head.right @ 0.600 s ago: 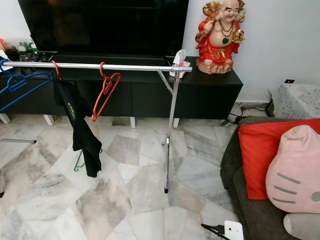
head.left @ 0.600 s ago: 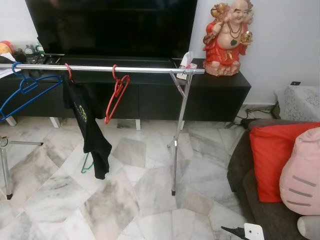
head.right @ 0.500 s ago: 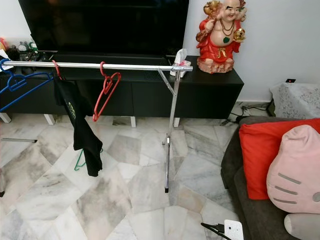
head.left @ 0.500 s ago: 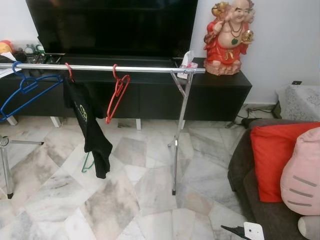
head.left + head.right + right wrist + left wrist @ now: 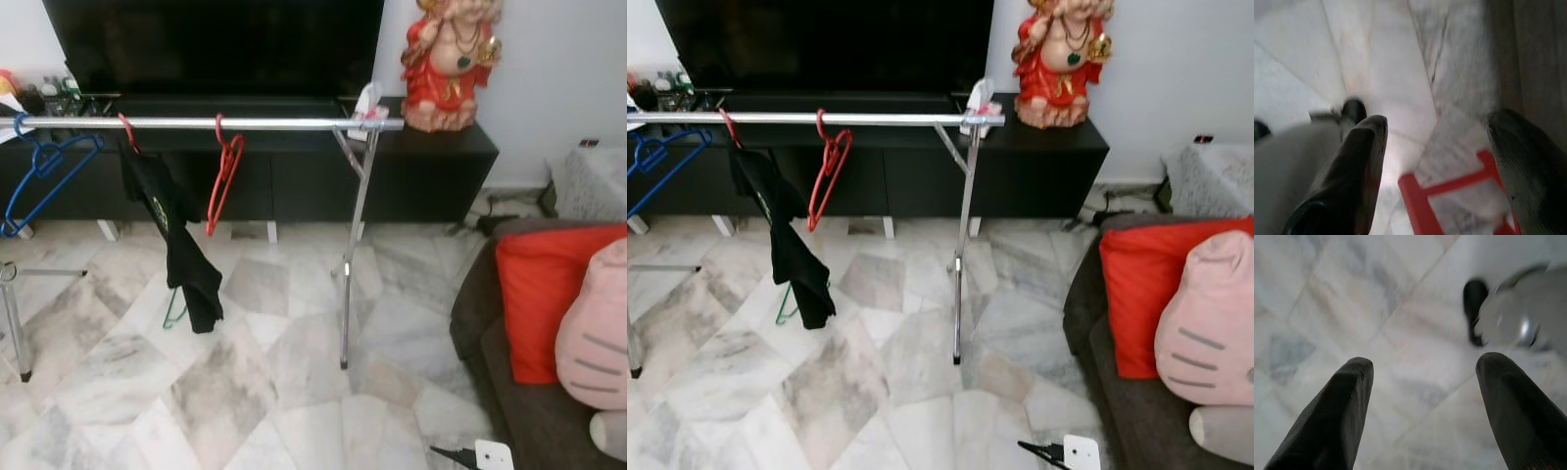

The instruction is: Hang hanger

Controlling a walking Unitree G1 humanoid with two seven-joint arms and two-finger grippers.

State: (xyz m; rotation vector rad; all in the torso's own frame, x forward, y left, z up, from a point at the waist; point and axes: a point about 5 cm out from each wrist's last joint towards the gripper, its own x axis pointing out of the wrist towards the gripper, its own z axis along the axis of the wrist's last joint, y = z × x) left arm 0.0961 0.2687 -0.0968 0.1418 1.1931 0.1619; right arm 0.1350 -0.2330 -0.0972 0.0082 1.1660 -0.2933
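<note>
A silver clothes rail (image 5: 245, 123) stands across the marble floor in front of me. On it hang a blue hanger (image 5: 39, 171), a black garment (image 5: 176, 235) on a red hook, and a bare red hanger (image 5: 225, 171). A green hanger (image 5: 174, 311) lies on the floor behind the garment. My left gripper (image 5: 1425, 362) is open over bare floor tiles. My right gripper (image 5: 1437, 120) is open too; beyond its fingers lies a blurred red frame (image 5: 1449, 196) like a hanger. I cannot tell whether it touches them.
Behind the rail are a black TV cabinet (image 5: 421, 176) and a red statue (image 5: 451, 59). The rail's upright leg (image 5: 348, 294) stands mid-floor. A sofa with a red cushion (image 5: 549, 294) and a pink cushion (image 5: 602, 333) is at the right. A white plug (image 5: 490, 455) lies on the floor.
The whole picture has shifted a little, so my head camera has moved. The rail, hangers and garment keep their places.
</note>
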